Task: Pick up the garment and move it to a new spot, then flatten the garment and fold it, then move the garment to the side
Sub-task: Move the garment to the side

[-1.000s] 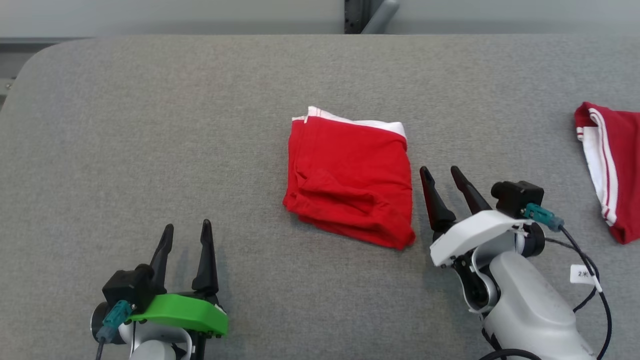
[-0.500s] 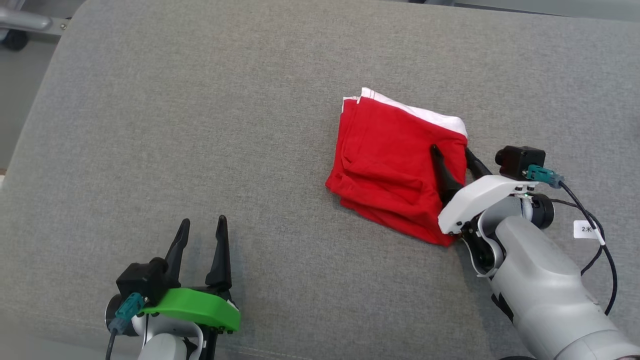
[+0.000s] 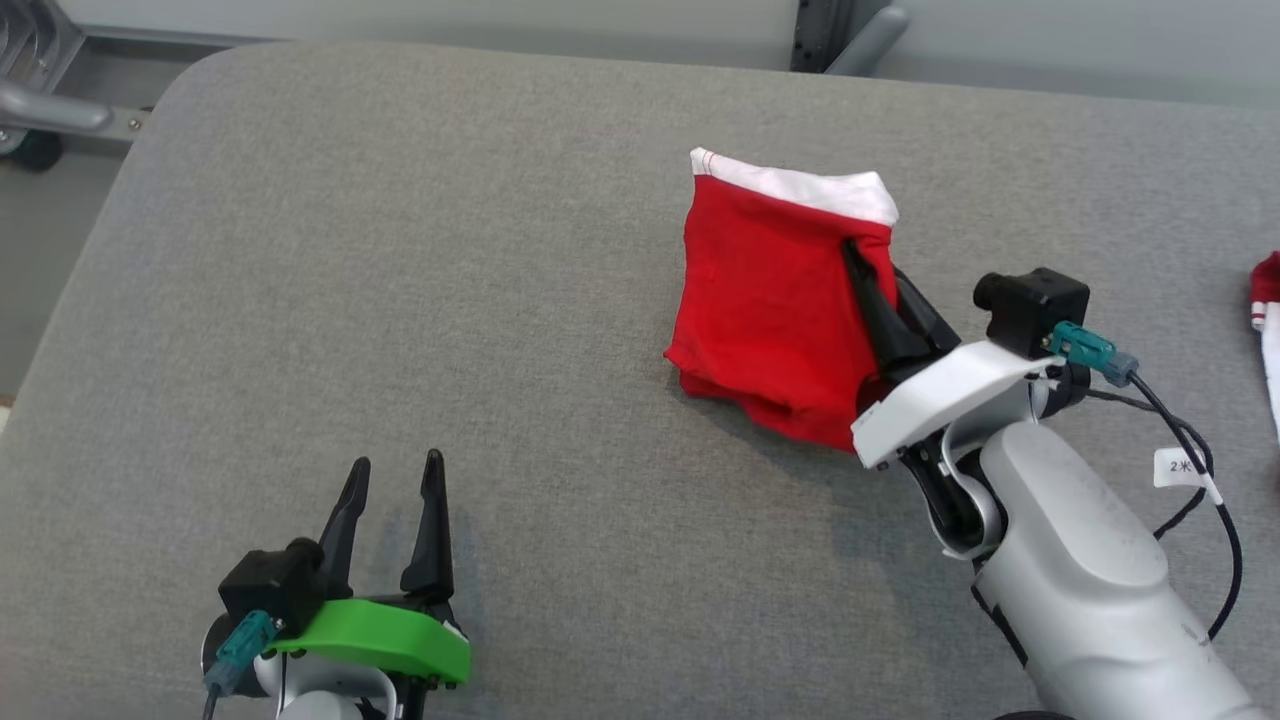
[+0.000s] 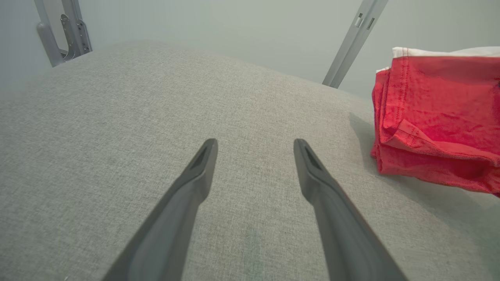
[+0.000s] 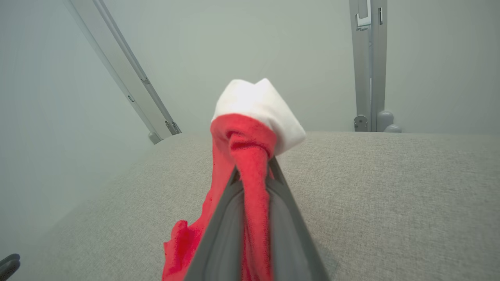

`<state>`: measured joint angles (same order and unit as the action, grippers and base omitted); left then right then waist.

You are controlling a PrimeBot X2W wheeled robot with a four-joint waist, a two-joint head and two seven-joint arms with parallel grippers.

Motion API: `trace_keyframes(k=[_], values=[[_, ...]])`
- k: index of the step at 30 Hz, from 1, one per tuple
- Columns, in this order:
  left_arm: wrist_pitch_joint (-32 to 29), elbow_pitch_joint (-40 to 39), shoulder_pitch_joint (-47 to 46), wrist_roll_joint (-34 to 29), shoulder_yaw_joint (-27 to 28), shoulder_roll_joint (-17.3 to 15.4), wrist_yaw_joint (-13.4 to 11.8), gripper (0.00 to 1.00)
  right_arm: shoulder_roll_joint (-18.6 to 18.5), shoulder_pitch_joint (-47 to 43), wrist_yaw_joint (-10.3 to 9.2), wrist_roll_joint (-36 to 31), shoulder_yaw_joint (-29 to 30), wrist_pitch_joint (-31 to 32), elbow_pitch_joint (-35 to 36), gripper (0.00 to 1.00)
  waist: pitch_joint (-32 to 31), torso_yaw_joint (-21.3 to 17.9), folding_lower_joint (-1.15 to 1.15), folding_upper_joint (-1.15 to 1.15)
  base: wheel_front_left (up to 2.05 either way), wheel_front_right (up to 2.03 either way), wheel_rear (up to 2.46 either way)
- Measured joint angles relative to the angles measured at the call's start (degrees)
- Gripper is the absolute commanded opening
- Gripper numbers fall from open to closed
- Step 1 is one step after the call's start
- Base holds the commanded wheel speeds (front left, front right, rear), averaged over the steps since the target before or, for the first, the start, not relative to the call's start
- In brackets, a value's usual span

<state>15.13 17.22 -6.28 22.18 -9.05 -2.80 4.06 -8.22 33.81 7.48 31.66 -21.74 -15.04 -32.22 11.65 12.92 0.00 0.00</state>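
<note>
The garment [image 3: 765,300] is folded red cloth with a white band along its top edge. It hangs lifted at its right side, its lower left still near the grey surface. My right gripper [image 3: 872,265] is shut on the garment's right edge, just under the white band. In the right wrist view the red cloth [image 5: 250,171] is pinched between the two fingers, the white band bunched above them. My left gripper [image 3: 392,478] stands open over bare surface at the lower left, well apart from the garment [image 4: 437,117], nothing between its fingers [image 4: 195,183].
The grey padded table [image 3: 400,250] has a rounded far-left corner. A second red and white piece of clothing [image 3: 1268,320] lies at the right edge. Metal frame bars [image 3: 60,110] stand beyond the table's far left, another post [image 3: 850,40] behind it.
My right gripper reached onto the garment's right edge, closed on it and lifted that side off the table. The head camera has shifted. The left gripper stays open and has shifted slightly.
</note>
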Motion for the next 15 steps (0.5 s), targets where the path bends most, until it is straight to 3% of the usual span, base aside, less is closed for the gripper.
trace_keyframes(k=[7, 15], values=[[0.0, -1.11, 2.11, -0.04, 0.7, -0.02, 0.49, 1.0, 1.75, -9.82, 0.02, -2.08, 1.32, 0.0, 6.13, 0.0, -4.08, -5.09, 0.0, 0.0, 0.0, 0.0, 0.0], [0.0, -2.68, 2.24, -0.2, 0.62, -0.02, 0.86, 1.0, 3.02, -17.28, 0.01, -2.29, 5.2, 0.0, 6.33, 0.0, -6.81, -15.09, 0.0, 0.0, 0.0, 0.0, 0.0]])
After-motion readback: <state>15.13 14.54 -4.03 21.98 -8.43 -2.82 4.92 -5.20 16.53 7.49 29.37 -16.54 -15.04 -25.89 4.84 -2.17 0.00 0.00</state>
